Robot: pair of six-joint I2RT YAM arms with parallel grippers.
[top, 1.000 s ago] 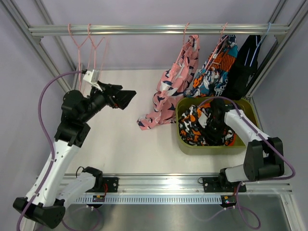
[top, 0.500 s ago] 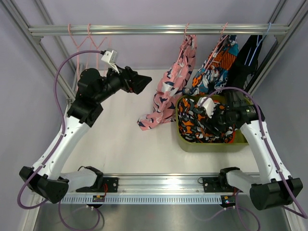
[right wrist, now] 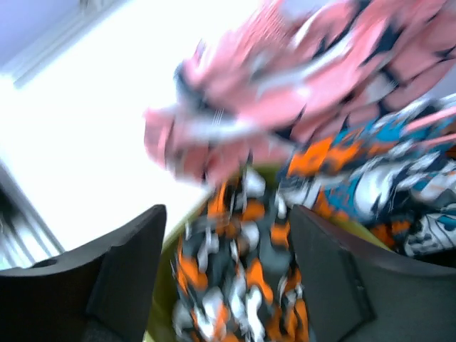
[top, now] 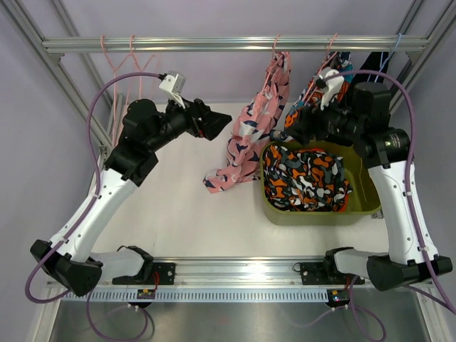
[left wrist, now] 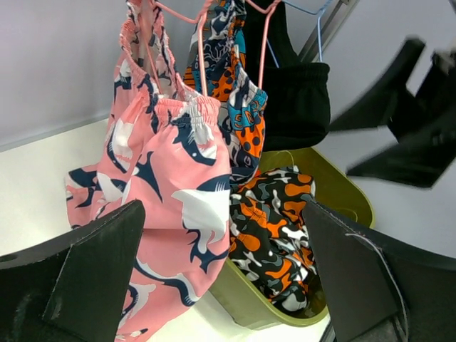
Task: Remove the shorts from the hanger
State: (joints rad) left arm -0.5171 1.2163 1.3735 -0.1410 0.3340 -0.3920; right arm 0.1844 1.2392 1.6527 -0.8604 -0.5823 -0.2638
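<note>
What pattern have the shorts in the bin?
The shorts are orange-black-white camouflage; clearest in the top external view.

pink shorts [left wrist: 178, 182]: soft matt cloth | green bin [top: 306, 218]: smooth plastic | rail [top: 214, 44]: brushed metal | table [top: 178, 206]: matt white

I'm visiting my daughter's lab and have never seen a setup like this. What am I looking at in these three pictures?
These are two robot arms bolted to the near edge of a white table, each ending in a two-finger gripper. The wide picture comes from a fixed camera above and behind them. The other two come from cameras on the wrists, so the dark shapes at their bottom corners are each arm's own fingers. From a rail hang pink shorts, teal and orange shorts and black shorts, plus empty hangers at the left. A green bin on the table holds camouflage shorts. The left gripper and right gripper are open and hold nothing.
</note>
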